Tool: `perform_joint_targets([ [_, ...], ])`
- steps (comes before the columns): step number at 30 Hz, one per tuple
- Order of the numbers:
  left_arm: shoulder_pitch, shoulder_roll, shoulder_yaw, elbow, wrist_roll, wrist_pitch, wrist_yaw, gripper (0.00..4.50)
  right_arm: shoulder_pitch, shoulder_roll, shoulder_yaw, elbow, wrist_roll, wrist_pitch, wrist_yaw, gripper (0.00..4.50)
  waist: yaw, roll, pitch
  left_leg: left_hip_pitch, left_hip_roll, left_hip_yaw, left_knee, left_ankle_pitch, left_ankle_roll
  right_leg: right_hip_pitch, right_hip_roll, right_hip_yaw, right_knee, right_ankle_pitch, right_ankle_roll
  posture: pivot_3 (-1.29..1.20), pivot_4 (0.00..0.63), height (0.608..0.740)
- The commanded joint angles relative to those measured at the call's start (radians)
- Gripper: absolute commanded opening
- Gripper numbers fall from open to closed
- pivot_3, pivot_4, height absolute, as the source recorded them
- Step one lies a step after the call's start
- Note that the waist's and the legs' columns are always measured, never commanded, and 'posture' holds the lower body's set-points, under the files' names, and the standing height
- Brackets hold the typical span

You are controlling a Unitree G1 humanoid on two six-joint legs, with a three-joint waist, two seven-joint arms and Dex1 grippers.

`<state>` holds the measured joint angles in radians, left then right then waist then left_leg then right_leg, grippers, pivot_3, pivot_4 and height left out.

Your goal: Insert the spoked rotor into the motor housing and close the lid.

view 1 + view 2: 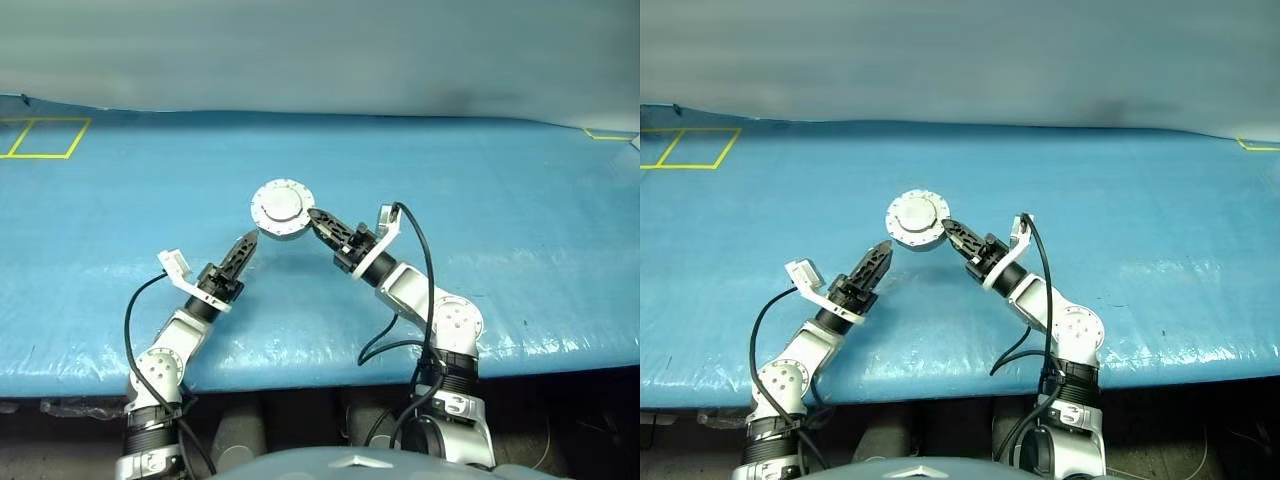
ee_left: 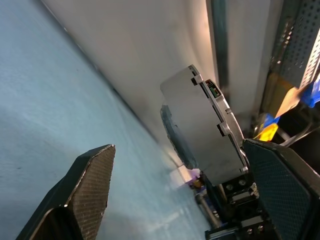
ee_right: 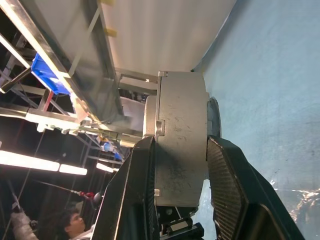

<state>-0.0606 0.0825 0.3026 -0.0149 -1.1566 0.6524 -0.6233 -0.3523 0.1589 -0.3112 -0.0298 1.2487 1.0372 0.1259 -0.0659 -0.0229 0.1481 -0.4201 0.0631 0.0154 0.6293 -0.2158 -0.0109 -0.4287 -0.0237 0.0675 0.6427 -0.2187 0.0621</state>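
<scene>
While my right pincer (image 3: 177, 200) clamps the round motor housing (image 1: 282, 209) by its edge, one finger on each flat side, I see the housing held up off the blue bench (image 1: 520, 220) with its pale round face turned toward my head camera. In the right wrist view the housing sits edge-on between the two black fingers (image 3: 131, 195), a thick grey puck with scuffed metal, and both pads press against it. The lid (image 3: 150, 117) looks closed flat against the body; I see a thin plate with a small notch along one side of the puck. I cannot make out the spoked rotor anywhere.

My left pincer (image 1: 243, 250) is released, its two fingers spread wide apart in the left wrist view, with nothing between them. It points up toward the housing from the lower left and sits just beside it, not touching. From that wrist camera I see the housing's plain grey side (image 2: 200, 130) tilted, with the right arm's fingers below it.

Further out, the bench is covered in a wrinkled blue sheet. Yellow tape lines (image 1: 45, 138) mark a box at its far left corner, and another yellow line (image 1: 608, 134) sits at the far right edge.
</scene>
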Motion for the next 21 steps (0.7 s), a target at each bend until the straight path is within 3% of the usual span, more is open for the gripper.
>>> perform_joint_targets([
  [1,-0.028,-0.021,0.021,-0.015,-0.101,0.055,0.024,4.45,-0.015,0.012,0.04,-0.079,0.073,0.003,0.018,1.19,0.0,0.0,0.0,0.0,0.0,0.0,0.0,0.0,0.0,0.0,0.0,0.0,0.0,0.0,0.0,0.0,0.15,0.74],
  [6,-0.064,-0.021,0.008,0.0,-0.156,0.12,0.022,4.45,0.002,0.002,0.092,-0.094,0.063,0.008,0.024,1.19,0.0,0.0,0.0,-0.001,0.0,-0.001,0.001,0.0,0.0,0.0,0.0,0.0,0.0,0.0,0.0,0.0,0.15,0.74],
  [15,-0.109,-0.044,0.003,0.028,-0.123,0.084,0.021,4.45,0.016,-0.012,0.135,-0.097,0.061,-0.004,0.026,1.19,0.001,0.0,0.0,-0.001,-0.001,-0.002,0.002,0.0,0.0,0.0,0.0,-0.001,0.0,0.0,-0.001,0.0,0.15,0.74],
  [18,-0.109,-0.054,0.008,0.028,-0.118,0.072,0.022,3.88,0.018,-0.014,0.136,-0.1,0.063,-0.01,0.026,1.19,0.001,0.0,0.0,-0.002,-0.001,-0.002,0.002,0.0,0.0,0.0,0.0,-0.001,0.0,0.001,-0.002,0.0,0.15,0.74],
  [21,-0.108,-0.053,0.005,0.027,-0.111,0.074,0.02,2.88,0.018,-0.017,0.139,-0.101,0.066,-0.014,0.026,1.19,0.003,0.0,0.0,-0.002,-0.001,-0.003,0.002,0.0,0.0,0.0,0.0,-0.001,0.0,0.001,-0.002,0.0,0.15,0.74],
])
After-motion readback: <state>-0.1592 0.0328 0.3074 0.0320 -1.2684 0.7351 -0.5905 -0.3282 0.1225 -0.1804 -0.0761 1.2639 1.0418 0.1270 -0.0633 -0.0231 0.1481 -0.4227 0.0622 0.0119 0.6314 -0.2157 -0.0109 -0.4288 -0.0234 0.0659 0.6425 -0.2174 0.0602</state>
